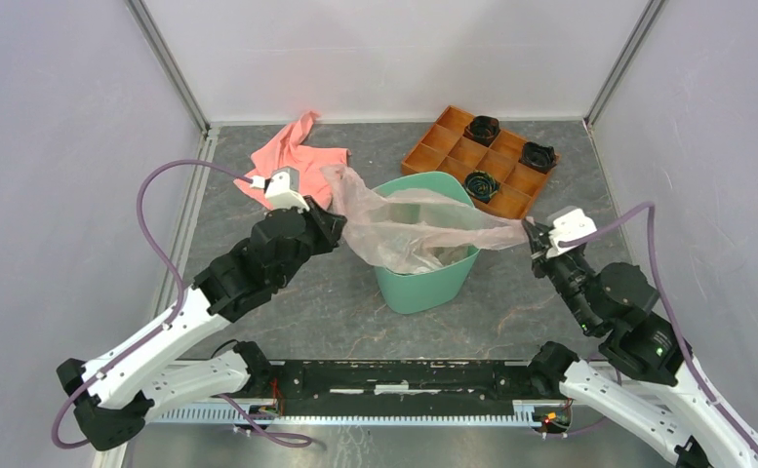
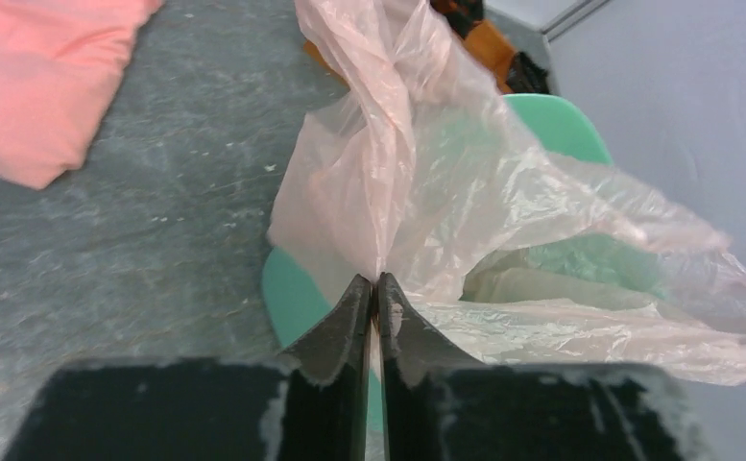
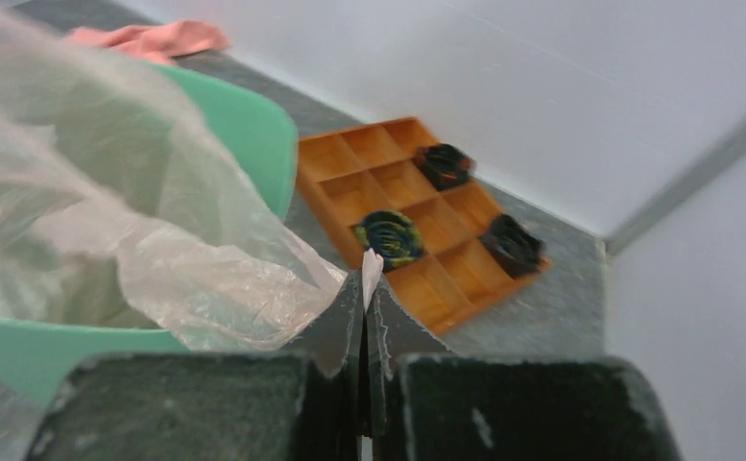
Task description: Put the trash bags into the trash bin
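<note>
The mint-green trash bin (image 1: 423, 288) stands upright mid-table. A thin pale pink trash bag (image 1: 409, 226) is stretched across its mouth, its middle sagging inside. My left gripper (image 1: 339, 220) is shut on the bag's left edge beside the bin's left rim; in the left wrist view the film (image 2: 417, 192) rises from the pinched gripper (image 2: 376, 284) over the bin (image 2: 561, 130). My right gripper (image 1: 534, 237) is shut on the bag's right corner, right of the bin; in the right wrist view a bit of film pokes out at the gripper (image 3: 365, 280), with the bag (image 3: 157, 250) and bin (image 3: 244, 134) to its left.
A salmon-pink cloth (image 1: 292, 156) lies at the back left, just behind my left gripper. An orange compartment tray (image 1: 448, 151) with three dark coiled items sits at the back right, close behind the bin. White walls close in the back and sides.
</note>
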`<state>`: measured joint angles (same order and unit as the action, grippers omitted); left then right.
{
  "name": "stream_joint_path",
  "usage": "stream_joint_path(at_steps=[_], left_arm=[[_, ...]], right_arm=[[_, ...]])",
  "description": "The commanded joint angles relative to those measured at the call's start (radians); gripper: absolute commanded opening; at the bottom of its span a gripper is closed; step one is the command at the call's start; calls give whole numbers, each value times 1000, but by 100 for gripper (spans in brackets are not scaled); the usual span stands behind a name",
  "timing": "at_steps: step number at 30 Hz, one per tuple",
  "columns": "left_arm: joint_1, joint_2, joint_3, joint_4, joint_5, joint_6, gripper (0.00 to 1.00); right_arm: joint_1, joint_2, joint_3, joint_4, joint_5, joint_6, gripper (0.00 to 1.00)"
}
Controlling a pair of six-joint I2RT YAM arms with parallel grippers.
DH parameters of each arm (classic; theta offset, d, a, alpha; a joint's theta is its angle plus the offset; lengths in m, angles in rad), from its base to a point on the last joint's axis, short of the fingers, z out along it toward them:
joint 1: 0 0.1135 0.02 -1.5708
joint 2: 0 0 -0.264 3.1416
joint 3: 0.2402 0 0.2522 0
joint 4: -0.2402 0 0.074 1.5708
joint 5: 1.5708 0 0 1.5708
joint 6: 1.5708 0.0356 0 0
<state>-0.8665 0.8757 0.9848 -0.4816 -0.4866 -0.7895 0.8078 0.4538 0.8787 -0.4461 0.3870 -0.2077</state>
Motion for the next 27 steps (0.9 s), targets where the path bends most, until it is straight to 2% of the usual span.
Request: stream_joint_path(at_steps=[1, 2, 3, 6, 8, 10, 12, 15, 17, 20, 25, 27], left_arm=[[6, 14, 35, 168, 62, 51, 4], [7, 10, 26, 196, 79, 45, 2], [6, 0, 13, 228, 99, 36, 2], [6, -39, -43, 327, 164, 9, 2], [6, -60, -68, 354, 194, -20, 2], [6, -83, -76, 351, 219, -35, 2], [6, -109, -77, 330, 233, -43, 2], [6, -147, -86, 322, 267, -53, 2], [6, -160, -94, 318, 281, -56, 2], [6, -171, -104, 307, 278, -56, 2], [6, -196, -111, 305, 259, -57, 2], [6, -201, -106, 288, 249, -53, 2]], right_arm=[[0, -36, -34, 41, 349, -23, 1], [1, -32, -62, 67, 425, -24, 1], [0, -24, -74, 94, 433, -27, 1], [1, 16, -73, 146, 301, -36, 8], [-1, 46, -50, 140, 331, -35, 11], [0, 87, 12, 67, 369, -8, 36], [-1, 142, 143, -102, 313, 42, 52], [0, 185, 326, -283, 112, 59, 75], [1, 211, 435, -339, 19, 49, 85], [1, 257, 525, -337, -141, -9, 88], [0, 340, 526, -266, -338, -33, 92], [1, 391, 531, -260, -382, -24, 90]])
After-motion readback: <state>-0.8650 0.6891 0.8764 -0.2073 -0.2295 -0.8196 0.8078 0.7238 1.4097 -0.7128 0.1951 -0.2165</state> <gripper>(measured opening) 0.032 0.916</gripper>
